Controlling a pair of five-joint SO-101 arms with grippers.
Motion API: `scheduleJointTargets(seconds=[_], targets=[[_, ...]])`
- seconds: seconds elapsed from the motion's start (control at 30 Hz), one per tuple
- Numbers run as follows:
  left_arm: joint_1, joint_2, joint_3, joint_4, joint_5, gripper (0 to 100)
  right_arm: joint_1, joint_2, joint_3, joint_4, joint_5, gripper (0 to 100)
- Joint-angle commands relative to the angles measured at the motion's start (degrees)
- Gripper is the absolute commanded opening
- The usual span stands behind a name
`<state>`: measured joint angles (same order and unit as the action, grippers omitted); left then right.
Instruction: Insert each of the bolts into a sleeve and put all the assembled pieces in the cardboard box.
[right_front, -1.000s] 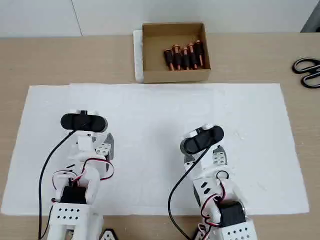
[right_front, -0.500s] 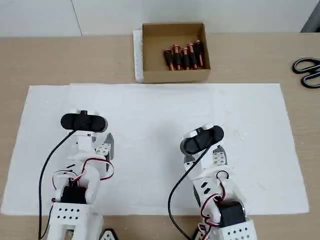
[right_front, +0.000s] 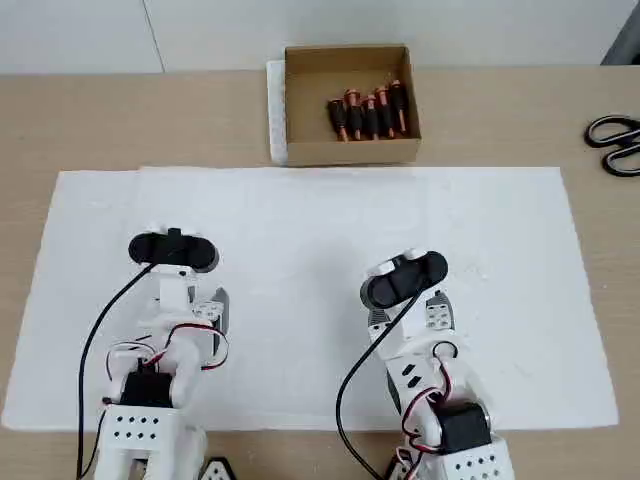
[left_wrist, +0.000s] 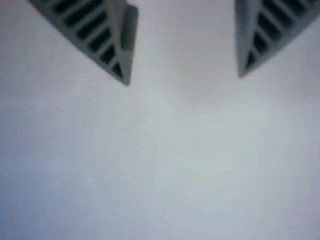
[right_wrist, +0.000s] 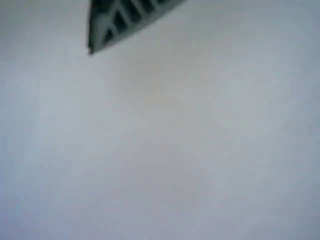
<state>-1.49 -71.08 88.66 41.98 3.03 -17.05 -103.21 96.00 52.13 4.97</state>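
Five bolt-and-sleeve assemblies (right_front: 368, 113) are lying side by side inside one cardboard box (right_front: 305, 100), each showing copper-coloured and black parts. One narrow white strip (right_front: 276, 110) is sitting against the box's left wall. One large white sheet (right_front: 300, 230) is lying on the surface (right_front: 100, 120) just in front of the box. One pair of scissors (right_front: 615, 143) is resting well to the right of the box. Two robot arms are standing on the sheet's far side from the box: the left arm (right_front: 165, 330) and the right arm (right_front: 425, 350). Two fingers (left_wrist: 100, 35) of the left pincer (left_wrist: 182, 77) are showing, standing apart.
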Motion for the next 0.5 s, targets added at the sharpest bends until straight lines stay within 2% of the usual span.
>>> scheduleJointTargets(seconds=[0.0, 0.2, 0.47], targets=[[0.3, -0.7, -3.3, 3.4, -0.1, 13, -0.5, -0.7, 0.5, 0.4, 0.1, 26.4], [0.4, -0.7, -3.3, 2.5, -0.1, 13, -0.5, -0.7, 0.5, 0.4, 0.1, 26.4], [0.3, -0.7, 1.0, -13.5, -0.1, 13, -0.5, -0.7, 0.5, 0.4, 0.0, 26.4]])
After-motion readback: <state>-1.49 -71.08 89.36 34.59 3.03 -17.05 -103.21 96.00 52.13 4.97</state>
